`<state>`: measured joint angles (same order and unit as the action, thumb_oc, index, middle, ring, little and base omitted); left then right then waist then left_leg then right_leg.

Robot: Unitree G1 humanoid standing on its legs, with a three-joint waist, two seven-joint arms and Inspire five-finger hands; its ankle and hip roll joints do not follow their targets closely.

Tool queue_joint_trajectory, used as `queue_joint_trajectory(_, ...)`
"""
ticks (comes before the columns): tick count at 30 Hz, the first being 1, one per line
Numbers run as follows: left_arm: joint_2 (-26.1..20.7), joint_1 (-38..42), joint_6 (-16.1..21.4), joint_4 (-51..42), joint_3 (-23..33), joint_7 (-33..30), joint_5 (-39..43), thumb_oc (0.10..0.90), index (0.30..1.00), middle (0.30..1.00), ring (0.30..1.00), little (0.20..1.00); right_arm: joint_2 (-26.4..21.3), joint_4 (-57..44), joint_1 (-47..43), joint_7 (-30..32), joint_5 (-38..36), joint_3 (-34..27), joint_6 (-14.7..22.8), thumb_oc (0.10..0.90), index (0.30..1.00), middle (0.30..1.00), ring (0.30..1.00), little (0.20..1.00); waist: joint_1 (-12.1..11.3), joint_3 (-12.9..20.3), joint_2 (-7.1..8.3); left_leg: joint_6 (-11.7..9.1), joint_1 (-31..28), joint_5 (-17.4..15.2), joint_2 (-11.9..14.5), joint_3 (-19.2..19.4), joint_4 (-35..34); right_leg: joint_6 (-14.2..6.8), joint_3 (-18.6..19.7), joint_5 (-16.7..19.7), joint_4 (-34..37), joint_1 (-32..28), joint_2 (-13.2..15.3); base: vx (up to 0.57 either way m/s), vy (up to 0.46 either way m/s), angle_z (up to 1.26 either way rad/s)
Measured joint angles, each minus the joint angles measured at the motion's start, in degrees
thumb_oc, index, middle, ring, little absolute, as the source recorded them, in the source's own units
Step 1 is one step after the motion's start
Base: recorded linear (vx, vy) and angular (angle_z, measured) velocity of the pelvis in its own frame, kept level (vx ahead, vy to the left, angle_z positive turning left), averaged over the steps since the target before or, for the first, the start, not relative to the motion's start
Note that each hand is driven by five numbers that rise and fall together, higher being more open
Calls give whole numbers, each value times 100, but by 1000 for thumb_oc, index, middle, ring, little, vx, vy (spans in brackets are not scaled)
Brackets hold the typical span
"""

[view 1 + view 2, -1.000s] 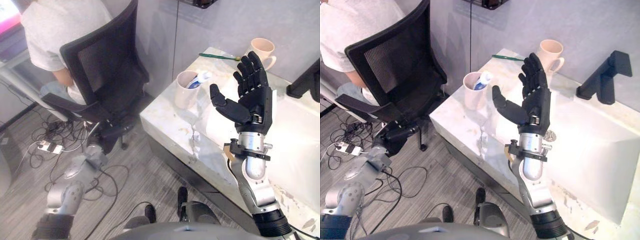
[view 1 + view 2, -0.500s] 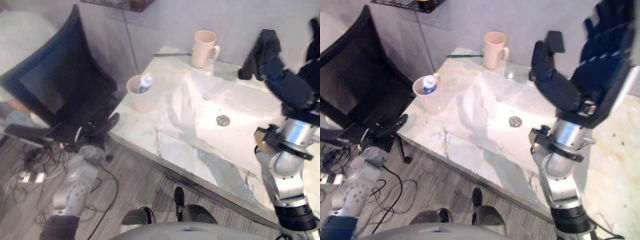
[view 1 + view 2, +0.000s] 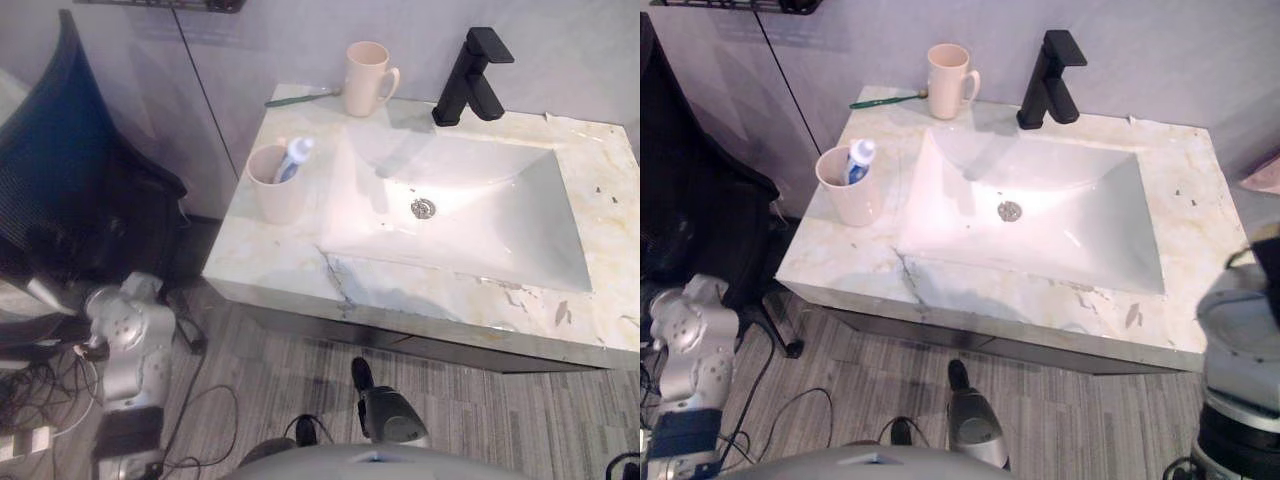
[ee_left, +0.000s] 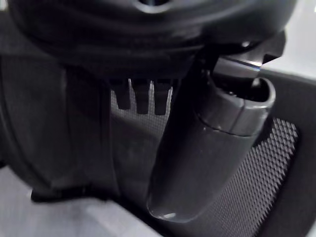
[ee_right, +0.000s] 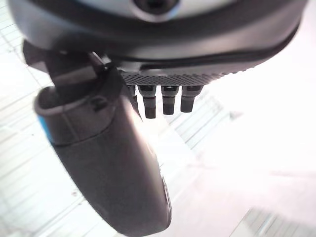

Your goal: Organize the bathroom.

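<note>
From where I stand, not everything on the counter point(image 3: 300, 265) looks sorted yet.

At the far left of the head views sits a black mesh office chair point(image 3: 60, 190). The left robot hand point(image 4: 197, 163) shows in its own wrist view against that mesh, thumb and fingers straight and spread, holding nothing.

Moving right, a cream cup point(image 3: 277, 185) stands near the counter's left edge, left of centre in the frame, with a toothpaste tube point(image 3: 293, 159) leaning inside it. That part I would judge as already in order. Above it, in the upper middle of the frame, a green toothbrush point(image 3: 302, 96) lies flat on the counter's back corner, its tip close to a second cream mug point(image 3: 367, 78) that stands upright just beside it. The toothbrush lying loose is the clearest job left; I would guess it belongs in one of the two cups.

Right of the mug stands the black faucet point(image 3: 472, 75), and below it the white sink basin point(image 3: 520, 240) takes up the middle of the frame, with nothing in it but the drain point(image 3: 423, 208).

The right robot hand point(image 5: 113, 168) shows in its wrist view with thumb and fingers apart, nothing between them, over a pale surface I cannot identify.

So both hands are free and off the counter, and the tidying has, by my reading, barely begun.
</note>
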<state>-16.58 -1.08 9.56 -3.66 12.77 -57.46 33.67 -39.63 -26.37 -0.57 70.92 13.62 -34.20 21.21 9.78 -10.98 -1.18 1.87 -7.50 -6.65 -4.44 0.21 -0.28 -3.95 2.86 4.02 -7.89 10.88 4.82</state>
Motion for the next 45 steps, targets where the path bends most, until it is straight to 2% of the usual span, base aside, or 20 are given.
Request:
queue_joint_trajectory(5, 102, -134, 174, 448, -42, -460, -201, 800, 900, 900, 900, 900, 221, 890, 425, 867, -240, -208, -799, 800, 900, 900, 900, 900, -11, 46, 15, 7, 21, 4, -45, 12, -16, -24, -73, 18, 112, -31, 60, -59, 210, 4)
queue_joint_trajectory(7, 105, -162, 175, 639, -43, -471, -265, 800, 900, 900, 900, 900, 393, 1346, 547, 1148, -294, -385, -899, 800, 900, 900, 900, 900, -16, 50, 10, 7, -18, 4, -16, 13, -48, -27, -129, 15, 135, -79, 55, -9, 145, 7)
queue_joint_trajectory(8, 105, -204, 180, 763, -40, -479, -263, 800, 900, 900, 900, 900, 500, 1579, 662, 1326, -330, -491, -1062, 800, 900, 900, 900, 900, -29, 57, -5, 18, -80, 11, 12, 40, -124, -29, -160, 14, 177, -123, 33, 29, 127, -3)
queue_joint_trajectory(11, 131, -494, 196, 1178, 4, -455, -277, 800, 900, 900, 900, 900, 618, 2067, 860, 1442, -337, -632, -1332, 800, 900, 900, 900, 900, 10, 112, -98, 78, -216, 71, 59, 152, -350, -66, -210, 32, 319, -194, -10, 5, 108, -13)
queue_joint_trajectory(17, 500, -878, 256, 2068, 160, -183, -261, 800, 900, 900, 900, 900, 1177, 2726, 1420, 1587, -255, -657, -1707, 800, 900, 900, 900, 900, -1, 106, -76, 83, -308, 90, 131, 340, -426, -174, -482, 121, 510, -213, -15, -15, 46, -13)
queue_joint_trajectory(19, 579, -896, 272, 2360, 104, -129, -260, 800, 900, 900, 900, 900, 1445, 2911, 1421, 1572, -254, -550, -1625, 800, 900, 900, 900, 900, -2, 90, -46, 83, -316, 90, 146, 385, -427, -187, -566, 134, 518, -199, -16, 0, 21, -10)
queue_joint_trajectory(23, 776, -900, 303, 2845, 43, -103, -227, 800, 900, 900, 900, 900, 1954, 3133, 1499, 1454, -153, 217, -1452, 800, 900, 900, 900, 900, -7, 69, -1, 80, -373, 90, 175, 591, -441, -166, -593, 230, 614, -208, -60, -12, 29, -25)
queue_joint_trajectory(26, 871, -875, 426, 3309, 42, -107, -55, 800, 900, 900, 900, 900, 2328, 3301, 1495, 1360, -153, 728, -1216, 800, 900, 900, 900, 900, -35, 37, 40, 56, -483, 75, 214, 884, -441, -175, -940, 268, 596, -202, 5, -21, 56, -40)
queue_joint_trajectory(27, 936, -849, 529, 3613, 41, -105, 11, 800, 900, 900, 900, 900, 2442, 3353, 1554, 1352, -145, 923, -1059, 800, 900, 900, 900, 900, 4, 35, 39, 43, -513, 68, 220, 979, -443, -175, -957, 296, 590, -202, -21, -20, 60, -39)
queue_joint_trajectory(32, 1153, -801, 536, 4118, -28, -80, 248, 800, 900, 900, 900, 900, 2759, 3764, 1623, 1277, -517, 1255, -737, 800, 900, 900, 900, 900, 149, -61, 93, 3, -566, 43, 254, 1149, -443, -181, -970, 342, 591, -186, -97, -5, 23, -21)
queue_joint_trajectory(35, 1121, -821, 500, 4564, -242, -58, 239, 800, 900, 900, 900, 900, 2908, 3903, 1846, 328, -1452, 1715, -298, 800, 900, 900, 900, 900, 193, -139, 223, -32, -669, 20, 286, 1371, -448, -158, -1033, 360, 534, -186, -128, 0, 48, -34)
queue_joint_trajectory(38, 1109, -794, 392, 4935, -374, 14, 249, 800, 900, 900, 900, 900, 3026, 4345, 2029, -648, -1975, 2340, -262, 800, 900, 900, 900, 900, 299, -195, 335, -42, -709, 13, 296, 1517, -447, -167, -1126, 342, 364, -83, -132, -21, 17, -28)
queue_joint_trajectory(39, 1110, -807, 368, 4945, -386, 22, 247, 800, 900, 900, 900, 900, 3126, 4436, 2100, -894, -2007, 2521, -262, 800, 900, 900, 900, 900, 291, -217, 355, -42, -694, 13, 307, 1641, -447, -222, -1311, 288, 253, -3, -97, -31, 5, -48)
queue_joint_trajectory(42, 1070, -768, 352, 5120, -416, 35, 245, 800, 900, 900, 900, 900, 3184, 4526, 2261, -1094, -2016, 2952, -222, 800, 900, 900, 900, 900, 331, -234, 348, -39, -638, 11, 336, 1685, -436, -245, -1349, 187, -85, 162, -98, -39, 9, -17)
queue_joint_trajectory(43, 1033, -727, 364, 5225, -529, 72, 256, 800, 900, 900, 900, 900, 3184, 4706, 2307, -1098, -2022, 3058, -165, 800, 900, 900, 900, 900, 350, -248, 285, -38, -573, 10, 358, 1631, -408, -230, -1244, 65, -356, 308, -96, -35, 6, 32)
queue_joint_trajectory(44, 982, -670, 376, 5334, -647, 177, 293, 800, 900, 900, 900, 900, 3187, 4937, 2373, -1111, -2109, 3151, -174, 800, 900, 900, 900, 900, 383, -218, 300, -63, -469, -25, 407, 1502, -389, -196, -1056, -102, -627, 466, -149, -1, -8, 38)
queue_joint_trajectory(45, 979, -648, 378, 5364, -650, 237, 374, 800, 900, 900, 900, 900, 3193, 4967, 2423, -1119, -2151, 3173, -174, 800, 900, 900, 900, 900, 378, -212, 287, -90, -441, -15, 420, 1451, -404, -101, -1032, -159, -618, 484, -177, 30, -5, 35)
